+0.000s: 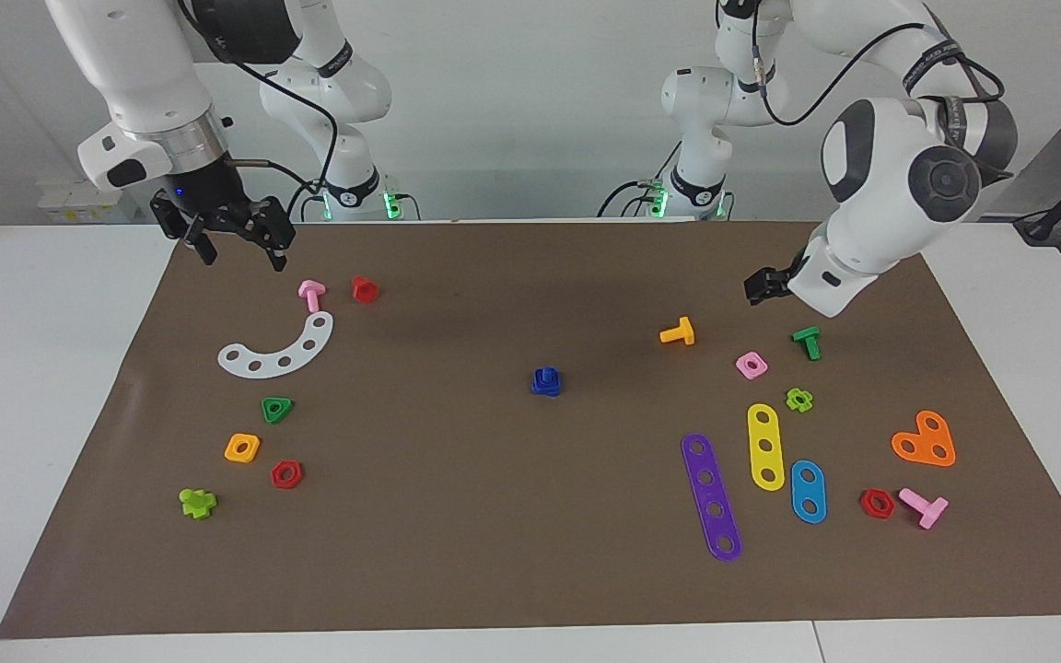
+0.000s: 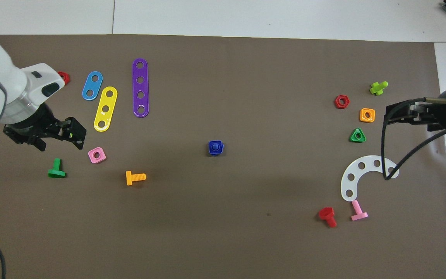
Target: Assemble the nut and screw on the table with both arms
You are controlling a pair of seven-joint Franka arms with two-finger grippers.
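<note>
A wide white table (image 1: pixel 52 387) carries a brown mat (image 1: pixel 457 552) strewn with coloured plastic parts, a pale wall at the robots' end.

The right gripper (image 1: pixel 238 247) hangs over the mat's edge at the right arm's end, fingers spread and empty; in the facing view the pink T-shaped screw (image 1: pixel 311 294) lies at its four o'clock. The left gripper (image 1: pixel 763 284) hovers over the mat at the left arm's end, nothing visibly in it; its fingers are parted. The green T-shaped screw (image 1: pixel 807 342) sits at its five o'clock in the facing view.

From both grippers outward, the nut (image 1: pixel 546 381) and screw (image 2: pixel 215 146) rest mid-mat, well apart from either tool, seemingly already joined: the overhead view shows a round stem end in the nut's centre.

By my judgement the assembly is done and the arms stand clear; nothing beyond retreat seems called for.
</note>
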